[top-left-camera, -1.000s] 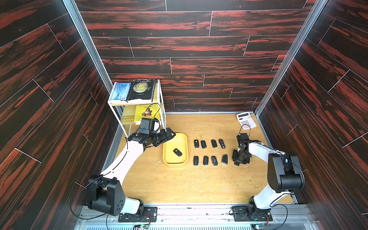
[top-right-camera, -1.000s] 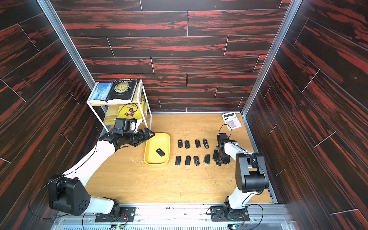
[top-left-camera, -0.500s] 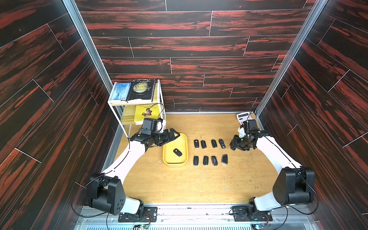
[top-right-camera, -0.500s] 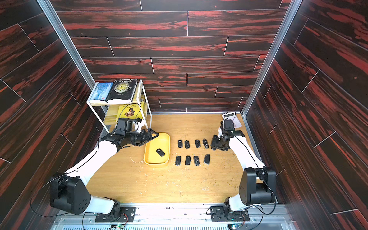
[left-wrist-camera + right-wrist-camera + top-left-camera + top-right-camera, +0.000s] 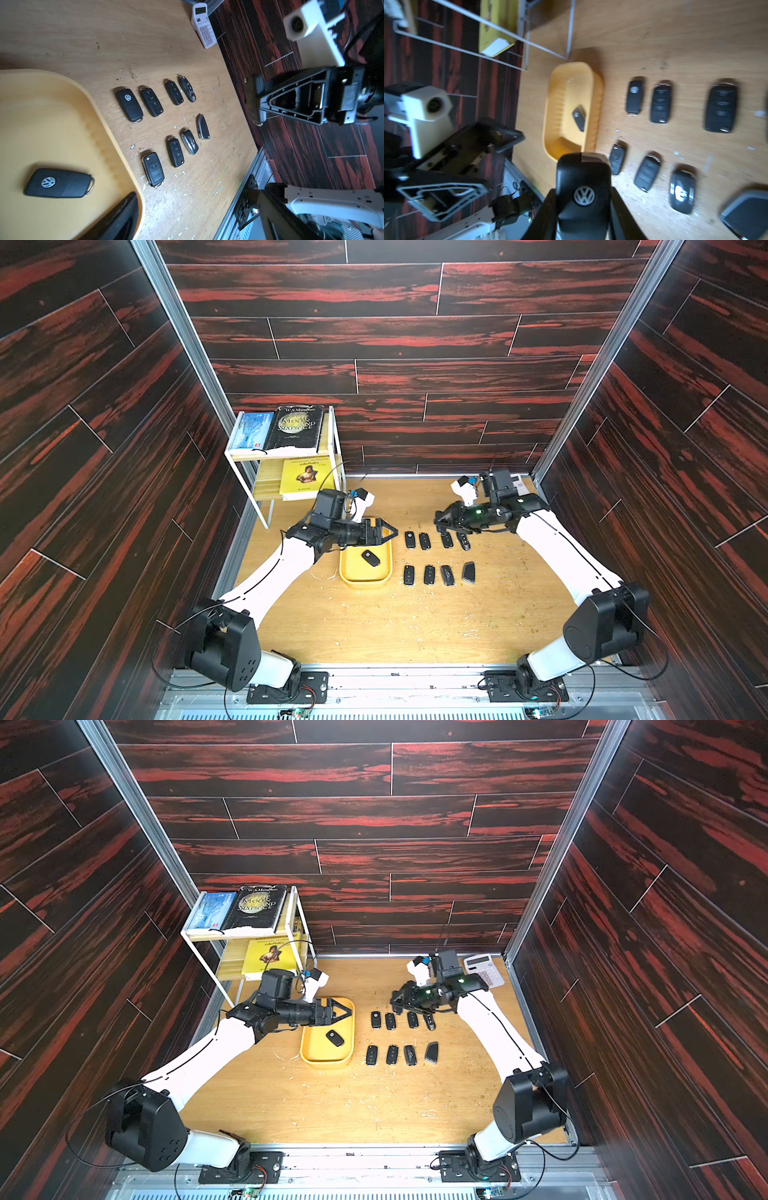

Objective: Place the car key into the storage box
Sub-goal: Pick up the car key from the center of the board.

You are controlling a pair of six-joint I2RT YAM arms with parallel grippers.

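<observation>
Above the spare fobs, right gripper clamps a Volkswagen key fob; left gripper, jaws wide, hovers well above the yellow storage box.

Left arm, right arm: white links, black joints, black cables. Left gripper, right gripper: black triangular frames. White box cameras; green lamp, perhaps, on right.
</observation>
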